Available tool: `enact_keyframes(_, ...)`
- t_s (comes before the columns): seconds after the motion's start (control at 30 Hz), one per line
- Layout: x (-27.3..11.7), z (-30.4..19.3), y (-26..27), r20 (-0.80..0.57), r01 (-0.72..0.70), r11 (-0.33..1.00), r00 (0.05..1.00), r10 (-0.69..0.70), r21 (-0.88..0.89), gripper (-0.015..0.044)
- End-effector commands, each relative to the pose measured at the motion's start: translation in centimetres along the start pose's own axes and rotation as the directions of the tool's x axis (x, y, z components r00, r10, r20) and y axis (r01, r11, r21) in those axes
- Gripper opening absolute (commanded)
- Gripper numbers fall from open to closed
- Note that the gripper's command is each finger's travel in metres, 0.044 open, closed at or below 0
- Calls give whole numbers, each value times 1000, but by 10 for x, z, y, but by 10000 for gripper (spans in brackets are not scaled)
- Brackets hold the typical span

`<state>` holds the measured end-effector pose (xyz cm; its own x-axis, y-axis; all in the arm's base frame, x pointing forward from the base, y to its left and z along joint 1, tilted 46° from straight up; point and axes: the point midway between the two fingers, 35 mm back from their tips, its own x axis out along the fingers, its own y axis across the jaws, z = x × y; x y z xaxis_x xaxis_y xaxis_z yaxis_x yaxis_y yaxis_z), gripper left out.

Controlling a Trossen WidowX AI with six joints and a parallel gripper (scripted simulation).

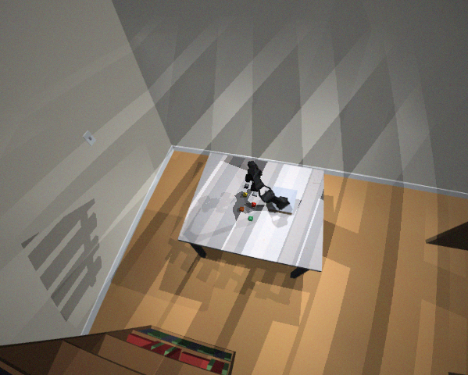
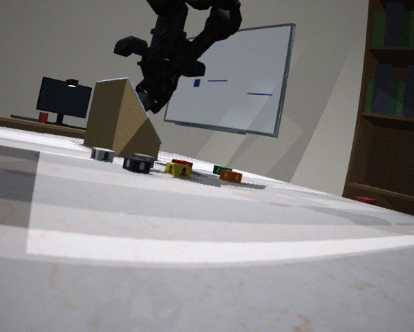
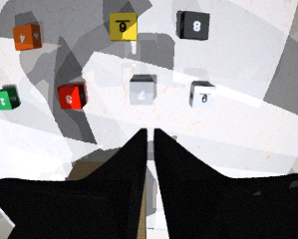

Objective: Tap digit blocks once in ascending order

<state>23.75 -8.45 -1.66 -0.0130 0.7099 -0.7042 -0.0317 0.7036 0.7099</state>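
Several small digit blocks lie in a cluster on the white table (image 1: pixel 266 246) (image 2: pixel 200 221). In the wrist view I see an orange block (image 3: pixel 27 36), a yellow block (image 3: pixel 124 27), a black block (image 3: pixel 192 26), a green block (image 3: pixel 8 98), a red block (image 3: pixel 72 96), a grey block (image 3: pixel 143 90) and a white block (image 3: pixel 202 94). In the exterior view the black block (image 2: pixel 138 164) shows an 8 and the orange block (image 2: pixel 230 176) a 4. My gripper (image 3: pixel 149 134) (image 2: pixel 150 107) is shut and empty. It hangs well above the table, just short of the grey block, touching no block.
A tan wedge (image 2: pixel 119 117) (image 1: pixel 284 198) stands on the table behind the blocks, under my arm (image 1: pixel 262 187). A whiteboard (image 2: pixel 242 78) hangs on the wall behind. A bookshelf (image 2: pixel 392 107) stands at the right, and a monitor (image 2: pixel 63 97) at the far left.
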Motion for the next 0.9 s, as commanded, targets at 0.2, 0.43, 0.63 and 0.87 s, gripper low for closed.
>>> enact_keyframes(0.2,-2,72,-39,-4,4,1000,1000,-5,-11,20)
enact_keyframes(0.43,31,86,-47,-3,5,1000,1000,-5,-12,20)
enact_keyframes(0.63,81,84,-45,-3,1,1000,1000,-1,-13,20)
enact_keyframes(0.87,82,84,-45,-3,1,1000,1000,-1,-13,20)
